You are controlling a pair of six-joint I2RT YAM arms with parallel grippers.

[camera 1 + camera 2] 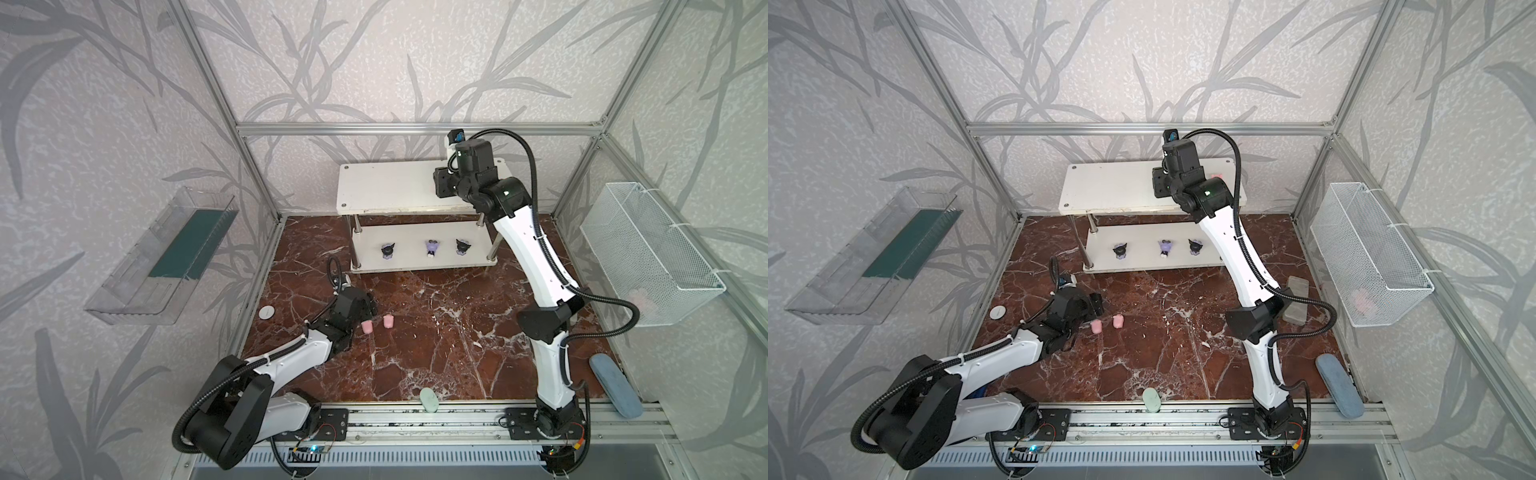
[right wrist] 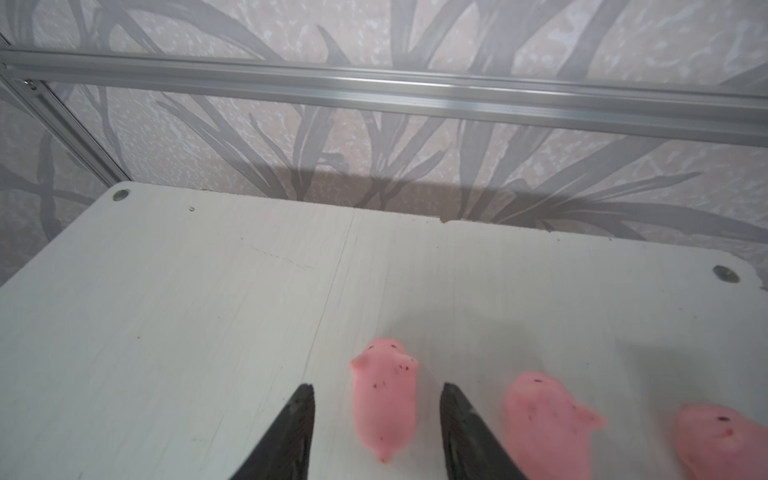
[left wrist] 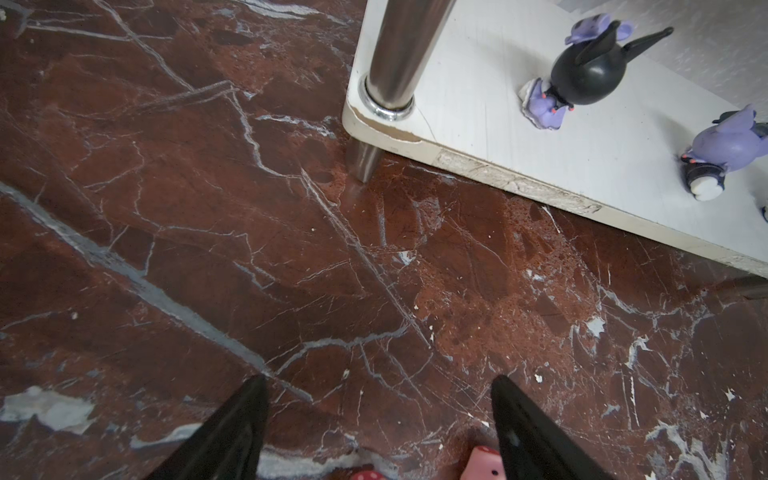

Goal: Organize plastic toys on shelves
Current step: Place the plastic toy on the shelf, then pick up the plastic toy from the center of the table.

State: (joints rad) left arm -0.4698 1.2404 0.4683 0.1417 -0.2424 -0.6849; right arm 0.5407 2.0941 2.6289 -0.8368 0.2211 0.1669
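Front edge: one pale green oval (image 1: 429, 400), one blue case (image 1: 615, 384). Mid-table: two pink pigs (image 1: 388, 321) on the marble by the left gripper (image 3: 378, 380) — fingers spread wide, one pig just beside a finger. Shelves (image 1: 409, 259), lower board: three figurines (image 1: 432, 247), two black, one purple. Top board: three more pink pigs (image 2: 548, 419); right gripper (image 2: 376, 386) straddles one — jaws apart, clear of its sides. The right arm (image 1: 528, 249) blocks that end in both top views.
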